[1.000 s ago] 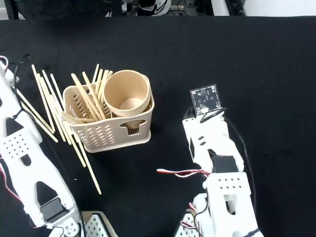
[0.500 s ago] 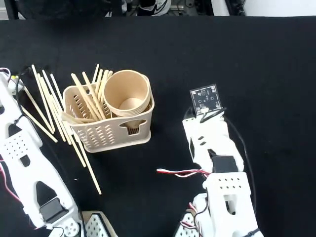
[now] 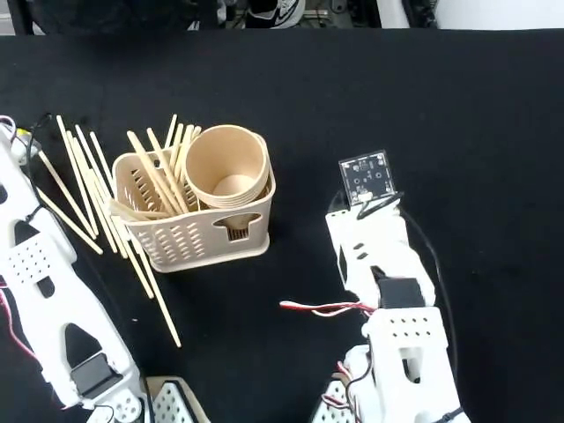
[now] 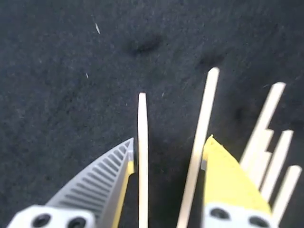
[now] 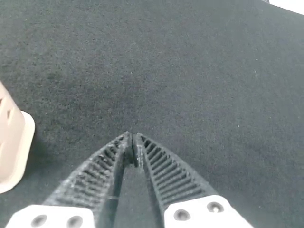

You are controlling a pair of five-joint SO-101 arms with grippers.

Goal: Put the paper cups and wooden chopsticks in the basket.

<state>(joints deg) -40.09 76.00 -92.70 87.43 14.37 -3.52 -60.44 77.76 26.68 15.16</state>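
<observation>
The beige slotted basket (image 3: 198, 238) stands left of the table's middle, holding stacked paper cups (image 3: 226, 165) and several wooden chopsticks (image 3: 157, 176). More loose chopsticks (image 3: 88, 189) lie on the black cloth on the basket's left side. My left gripper (image 4: 170, 139) is open low over their far ends, with two chopsticks (image 4: 142, 156) lying between its fingers and others (image 4: 270, 137) just outside the yellow finger (image 4: 225, 175). My right gripper (image 5: 130, 140) is shut with nothing in it, over bare cloth to the right of the basket (image 5: 12, 147).
The left arm (image 3: 44, 291) runs along the table's left edge and the right arm (image 3: 383, 264) rises from the front right. Black cloth (image 3: 423, 106) stretches across the back and right of the table.
The left arm's wrist has shifted a little beside the loose chopsticks, and a couple of them have moved slightly. The right arm has kept still.
</observation>
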